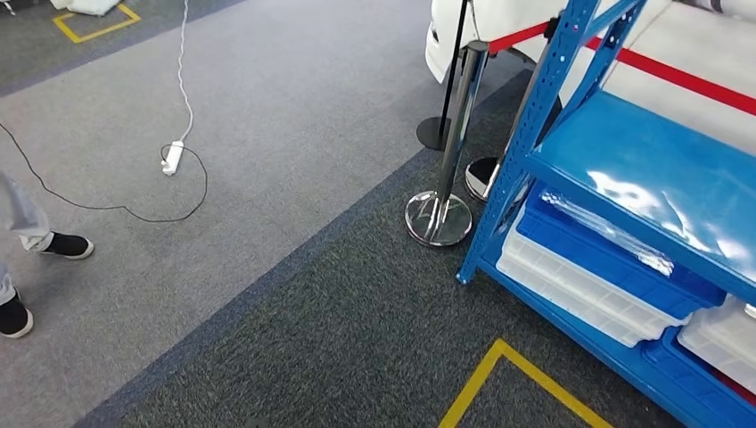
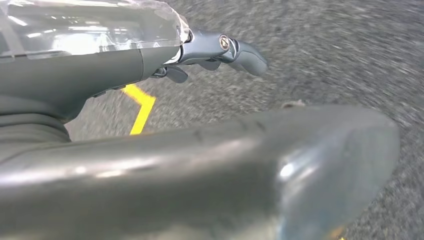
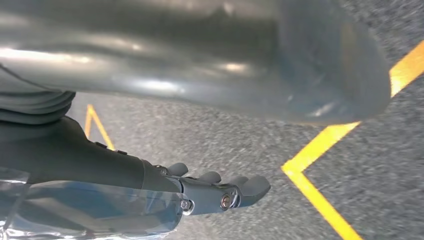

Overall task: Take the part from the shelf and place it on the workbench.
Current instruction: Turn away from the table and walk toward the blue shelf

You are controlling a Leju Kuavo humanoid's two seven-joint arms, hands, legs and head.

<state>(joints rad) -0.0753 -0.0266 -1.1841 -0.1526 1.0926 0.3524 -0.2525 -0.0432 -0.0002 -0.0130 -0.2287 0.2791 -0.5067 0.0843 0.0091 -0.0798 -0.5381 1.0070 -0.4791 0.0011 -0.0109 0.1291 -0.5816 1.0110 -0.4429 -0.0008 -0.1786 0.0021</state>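
Yellow floor tape [image 1: 499, 374] is lying nearest in the head view, beside the blue shelf [image 1: 642, 160] carrying blue and white bins [image 1: 588, 267]; the part cannot be told among them. Left hand [image 2: 215, 50] is hanging with fingers extended, holding nothing. Right hand [image 3: 220, 192] is hanging likewise, empty.

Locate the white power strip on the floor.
In the head view, the white power strip lies on the light grey carpet at upper left, far left of the chrome stanchion.
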